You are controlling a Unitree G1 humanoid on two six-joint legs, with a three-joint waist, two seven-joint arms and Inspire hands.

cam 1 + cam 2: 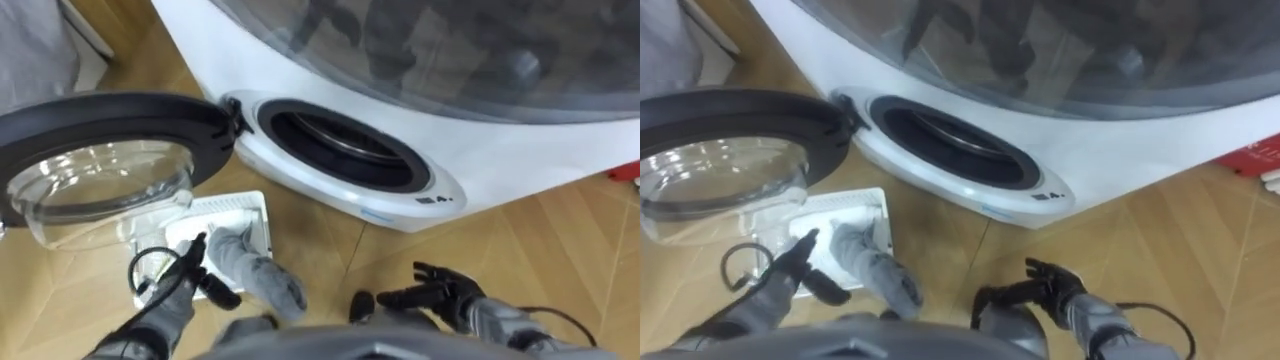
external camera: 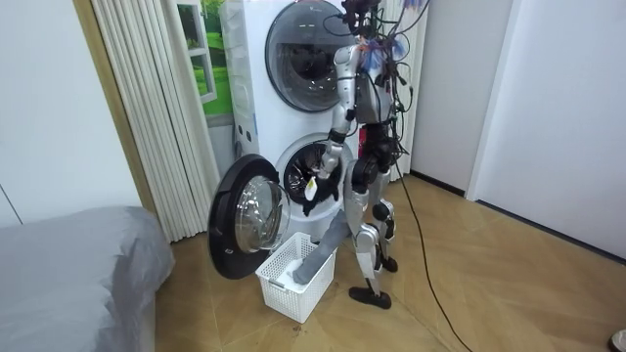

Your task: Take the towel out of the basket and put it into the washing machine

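1. Washing machine (image 1: pixel 520 150) fills the upper frame. Its round door (image 1: pixel 100 125) is swung open at upper left and the drum opening (image 1: pixel 340 150) is dark; I cannot tell what is inside it.
2. White laundry basket (image 1: pixel 248 203) sits on the wood floor, lower left, just below the door.
3. Grey towel (image 1: pixel 255 270) has one end in the basket. The rest runs over the rim toward the bottom edge; in the room view it rises beside the robot's leg.
4. Left hand (image 1: pixel 190 270), lower left, is over the basket just beside the towel, fingers straight, no grip seen.
5. Right hand (image 1: pixel 440 290), lower right, has its fingers spread, loose and empty.
6. Robot stands facing the drum.
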